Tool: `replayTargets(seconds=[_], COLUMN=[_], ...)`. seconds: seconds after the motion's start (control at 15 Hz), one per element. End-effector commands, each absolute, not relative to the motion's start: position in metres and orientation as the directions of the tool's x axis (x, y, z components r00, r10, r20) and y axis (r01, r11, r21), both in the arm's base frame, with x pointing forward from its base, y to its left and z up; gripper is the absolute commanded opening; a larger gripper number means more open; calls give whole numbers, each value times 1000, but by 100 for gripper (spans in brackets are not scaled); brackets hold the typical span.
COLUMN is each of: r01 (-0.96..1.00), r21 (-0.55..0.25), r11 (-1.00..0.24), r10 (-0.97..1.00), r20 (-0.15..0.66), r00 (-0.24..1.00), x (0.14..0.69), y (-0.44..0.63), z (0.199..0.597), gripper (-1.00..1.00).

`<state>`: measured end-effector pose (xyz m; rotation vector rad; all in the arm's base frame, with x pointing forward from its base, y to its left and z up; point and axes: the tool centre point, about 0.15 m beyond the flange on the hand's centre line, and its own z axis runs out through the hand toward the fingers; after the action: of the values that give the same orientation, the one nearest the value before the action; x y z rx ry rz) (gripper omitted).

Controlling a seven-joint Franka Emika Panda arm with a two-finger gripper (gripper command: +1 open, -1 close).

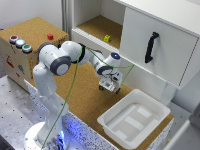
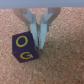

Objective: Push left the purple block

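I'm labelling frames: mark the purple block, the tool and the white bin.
purple block (image 2: 24,47), wrist view, its lettered top face.
tool (image 2: 42,40), wrist view, between its fingertips.
white bin (image 1: 161,106), exterior view, its far rim.

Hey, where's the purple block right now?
The wrist view shows the purple block on the cork surface, right beside the gripper; in the exterior view the gripper hides it.

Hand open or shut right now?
Shut, or nearly. In the wrist view the hand has its fingers close together, holding nothing, beside the purple block.

Purple block (image 2: 24,48) with yellow letters, speckled tan cork surface (image 2: 62,65), white bin (image 1: 134,118)
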<state>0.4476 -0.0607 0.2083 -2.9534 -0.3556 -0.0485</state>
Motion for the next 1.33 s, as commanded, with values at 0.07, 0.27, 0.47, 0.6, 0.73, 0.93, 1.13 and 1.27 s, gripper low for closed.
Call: replayTargets(seconds=[0.07,0.27,0.47,0.6,0.73,0.93,1.13,1.27], r01=[239,251,296,331,359,388,389,367], r21=[-116,-89,-78,-78,-76,-65,-73,-63], r11=[-964,-964,-952,-940,-930,-920,-918,-928], r10=[233,246,289,320,348,379,378,355], r20=[66,70,92,127,126,119,126,143], r00=[970,967,953,939,929,918,917,924], x=[425,422,419,412,405,397,396,400], y=[-36,-34,-28,-23,-19,-13,-6,1], z=[208,210,210,211,207,203,200,203], gripper=[-100,-100,-100,-100,-100,-100,-100,-100])
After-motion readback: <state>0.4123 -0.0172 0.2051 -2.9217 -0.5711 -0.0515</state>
